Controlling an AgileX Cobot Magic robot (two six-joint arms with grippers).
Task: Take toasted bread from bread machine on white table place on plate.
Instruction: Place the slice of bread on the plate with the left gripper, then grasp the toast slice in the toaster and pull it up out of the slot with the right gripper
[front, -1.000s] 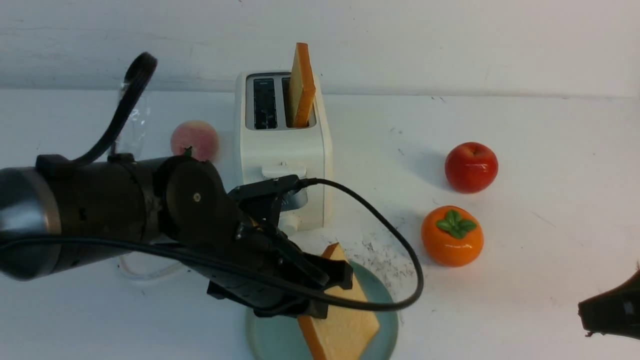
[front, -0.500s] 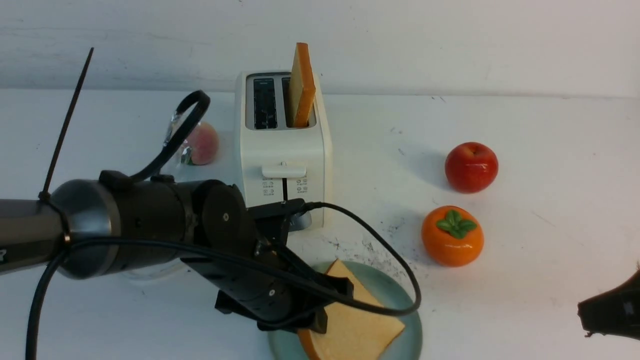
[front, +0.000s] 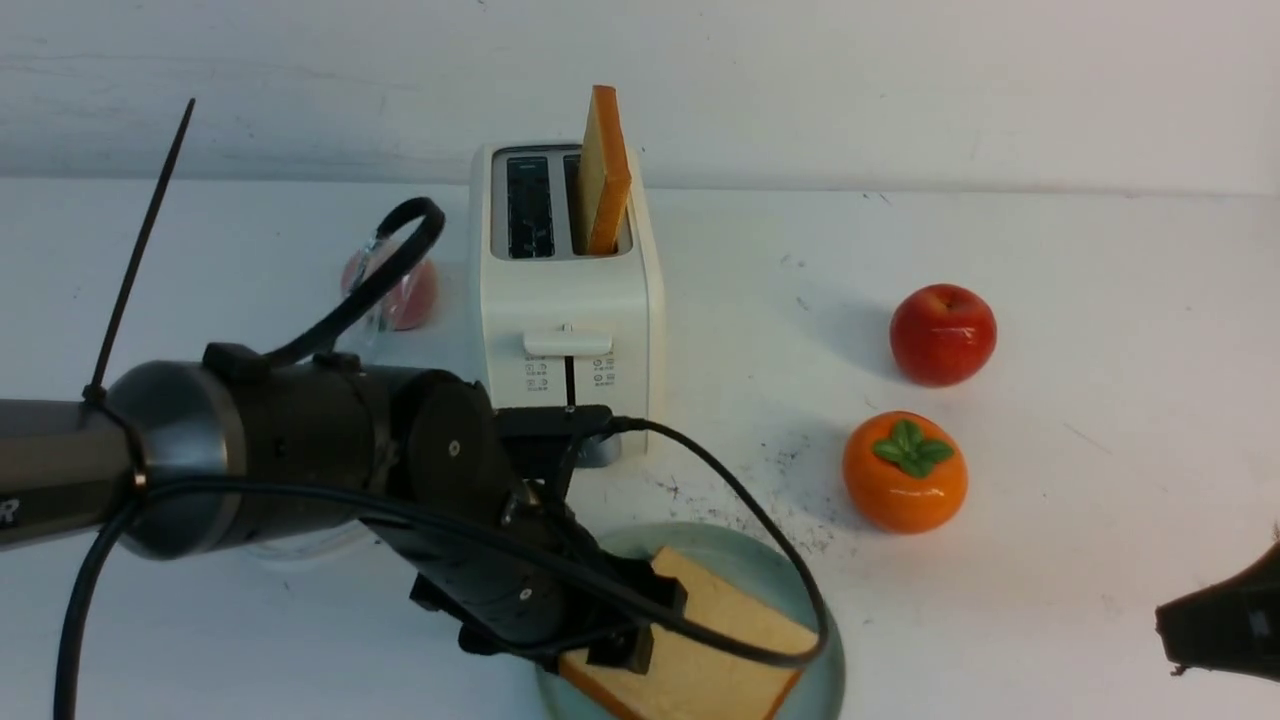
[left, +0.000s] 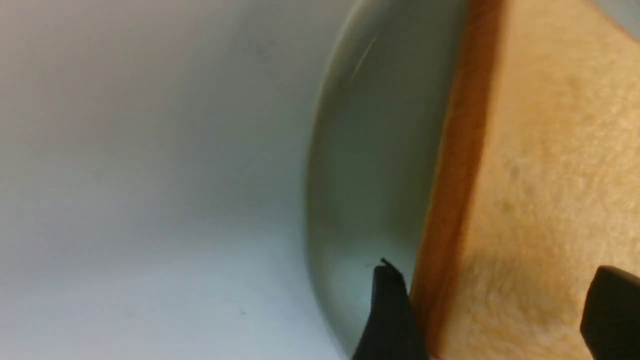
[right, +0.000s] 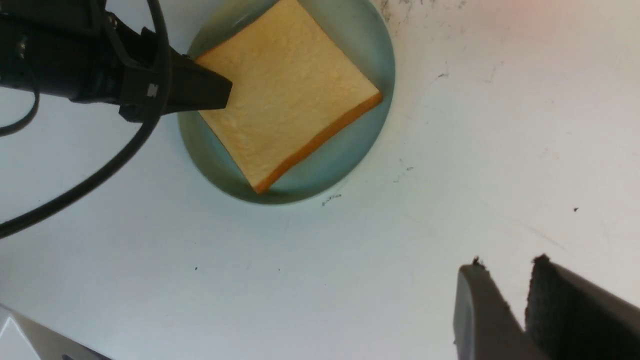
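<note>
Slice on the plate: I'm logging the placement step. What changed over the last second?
The left gripper swung down, laying its slice from steeply tilted to nearly flat on the plate, which seems to have slid right. It is still shut on the slice. The toaster, the other slice, the apple, the persimmon and the right gripper stayed put.

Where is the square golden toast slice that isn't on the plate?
In the front view, that toast slice stands upright in the right-hand slot of the cream-white boxy toaster, behind the round blue-green plate and left of the red apple.
</note>
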